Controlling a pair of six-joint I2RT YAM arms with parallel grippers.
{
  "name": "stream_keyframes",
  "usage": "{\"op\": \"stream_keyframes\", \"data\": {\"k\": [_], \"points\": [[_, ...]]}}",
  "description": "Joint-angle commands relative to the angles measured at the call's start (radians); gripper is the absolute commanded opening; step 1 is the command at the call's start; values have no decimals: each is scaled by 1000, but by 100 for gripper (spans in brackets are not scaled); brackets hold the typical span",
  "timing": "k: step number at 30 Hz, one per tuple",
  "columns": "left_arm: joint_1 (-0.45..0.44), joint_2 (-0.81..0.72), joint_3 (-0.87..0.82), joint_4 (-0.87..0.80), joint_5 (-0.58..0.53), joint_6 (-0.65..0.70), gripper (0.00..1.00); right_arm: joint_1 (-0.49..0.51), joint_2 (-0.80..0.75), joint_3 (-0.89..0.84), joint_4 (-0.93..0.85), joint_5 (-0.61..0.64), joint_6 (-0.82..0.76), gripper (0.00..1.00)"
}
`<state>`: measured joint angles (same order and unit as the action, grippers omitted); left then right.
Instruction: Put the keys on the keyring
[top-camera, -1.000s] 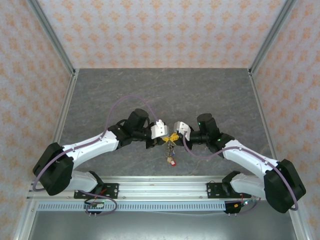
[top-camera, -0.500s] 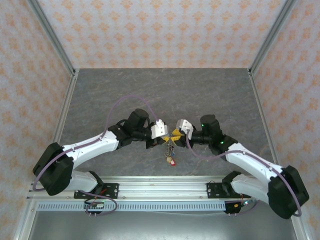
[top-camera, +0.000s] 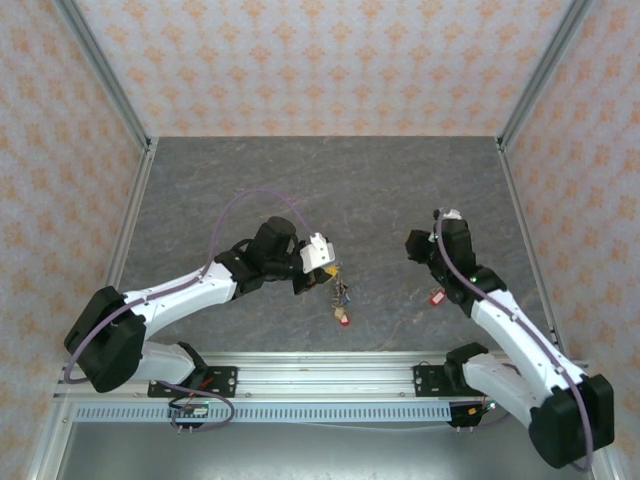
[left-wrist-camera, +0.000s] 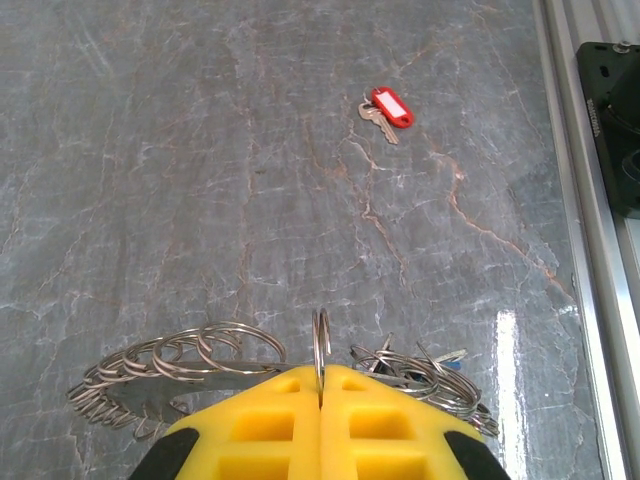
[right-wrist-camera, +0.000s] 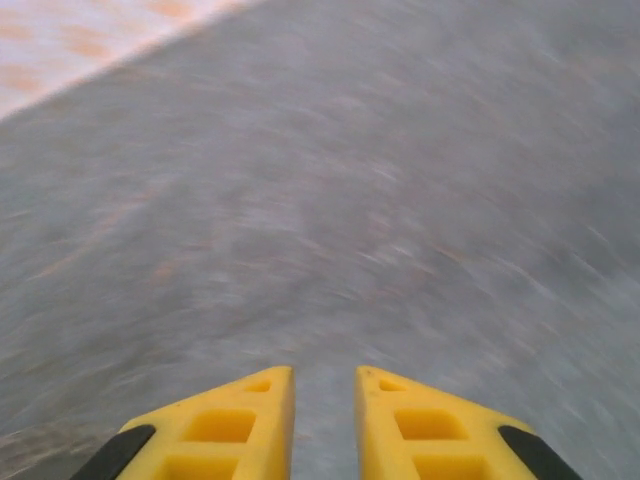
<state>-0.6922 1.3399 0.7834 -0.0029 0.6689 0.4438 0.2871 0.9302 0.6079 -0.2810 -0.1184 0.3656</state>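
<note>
A grey, veined tabletop (top-camera: 400, 180) is enclosed by walls papered in an orange pattern. Near the middle of it, the left gripper (left-wrist-camera: 320, 375) is seen pressed together on the keyring (left-wrist-camera: 320, 340), which is held upright and edge-on between the yellow fingers (left-wrist-camera: 260, 425). Loops of wire ring are spread low on either side of it. In the top view a bunch of keys (top-camera: 342, 298) is trailed from it toward the near edge, ending in a red head. A single red-headed key (left-wrist-camera: 386, 108) is seen lying flat, well apart from the bunch, just beside the right forearm. The right gripper (right-wrist-camera: 325, 378) is held slightly apart with nothing between its fingers, and its view is blurred.
</note>
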Motion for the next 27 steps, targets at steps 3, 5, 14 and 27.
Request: {"op": "stream_keyframes", "data": {"k": [3,5,14,27], "points": [[-6,-54,-1,41,-26,-16,0,-131,84,-50,-267,68,239,30],[-6,-57,0,36,-28,-15,0,-141,62,-49,-281,97,201,36],[-5,-60,11,21,-15,-10,0,-285,61,-93,-284,-13,151,39],[-6,-55,36,-20,-9,8,0,-290,169,-116,-227,-56,149,39]]}}
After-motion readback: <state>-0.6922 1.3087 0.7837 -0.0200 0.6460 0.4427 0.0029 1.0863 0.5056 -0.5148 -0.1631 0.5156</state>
